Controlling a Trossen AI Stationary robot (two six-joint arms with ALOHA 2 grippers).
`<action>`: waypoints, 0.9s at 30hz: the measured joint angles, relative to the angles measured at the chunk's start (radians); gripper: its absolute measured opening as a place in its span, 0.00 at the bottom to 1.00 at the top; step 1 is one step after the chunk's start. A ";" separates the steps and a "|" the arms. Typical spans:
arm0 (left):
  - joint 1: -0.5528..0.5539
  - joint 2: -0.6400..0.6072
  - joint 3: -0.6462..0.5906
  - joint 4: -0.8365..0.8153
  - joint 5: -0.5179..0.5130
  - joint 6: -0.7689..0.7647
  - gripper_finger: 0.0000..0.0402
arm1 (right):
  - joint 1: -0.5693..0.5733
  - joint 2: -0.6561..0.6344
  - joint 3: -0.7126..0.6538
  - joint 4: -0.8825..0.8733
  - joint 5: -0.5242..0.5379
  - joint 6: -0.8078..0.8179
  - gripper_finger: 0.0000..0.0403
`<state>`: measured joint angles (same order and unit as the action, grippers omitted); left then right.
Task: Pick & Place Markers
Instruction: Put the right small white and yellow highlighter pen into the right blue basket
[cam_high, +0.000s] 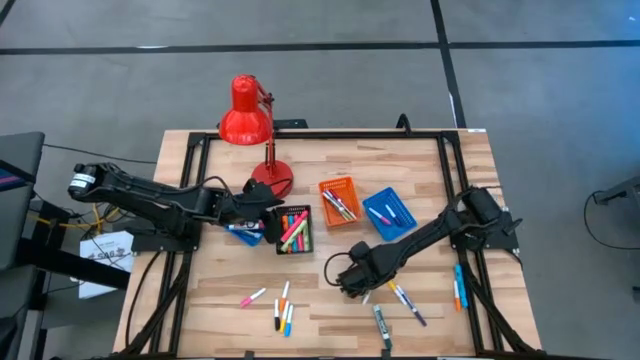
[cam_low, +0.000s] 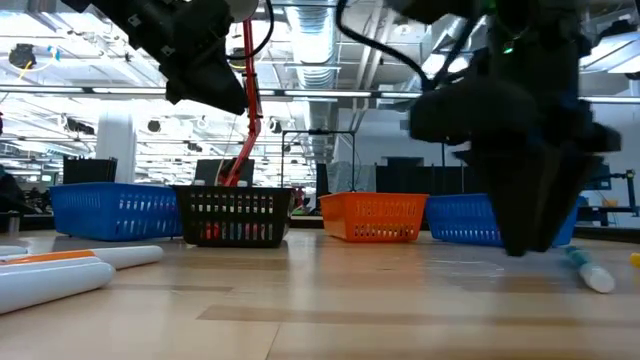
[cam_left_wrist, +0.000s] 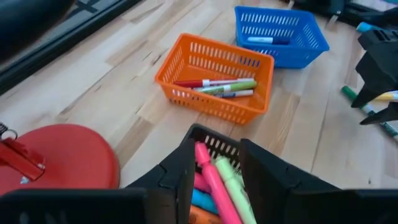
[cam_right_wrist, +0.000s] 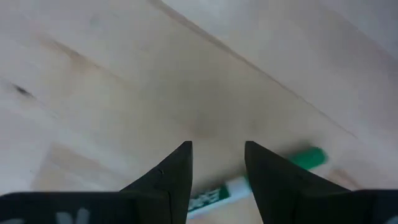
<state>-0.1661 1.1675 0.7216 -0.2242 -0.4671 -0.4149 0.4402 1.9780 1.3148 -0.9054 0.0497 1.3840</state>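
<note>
Two dark jointed arms, black wedge-shaped fingers (cam_right_wrist: 171, 180)

Coloured markers (cam_high: 283, 312) in trays, on table

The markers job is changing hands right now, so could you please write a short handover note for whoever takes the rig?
Left tool: open above the black tray, holding nothing.
Right tool: open, low over the table, straddling a green-capped marker, not yet gripped.
Done: markers already lie in the black tray, the orange tray and the blue tray.
Left: loose markers near the front edge, more beside the right tool, and a few by the right rail. The red lamp stands at the back.
</note>
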 joint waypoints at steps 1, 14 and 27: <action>0.000 0.000 0.000 0.001 0.000 0.000 0.30 | -0.002 -0.008 -0.001 -0.011 -0.001 -0.002 0.34; 0.000 -0.002 -0.040 0.003 0.001 -0.008 0.30 | 0.092 -0.154 0.000 -0.086 -0.079 0.107 0.33; 0.000 -0.002 -0.082 0.009 0.002 -0.020 0.30 | 0.159 -0.142 -0.023 -0.117 -0.094 0.003 0.33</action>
<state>-0.1665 1.1656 0.6399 -0.2153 -0.4656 -0.4347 0.5991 1.8362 1.2919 -1.0227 -0.0447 1.3873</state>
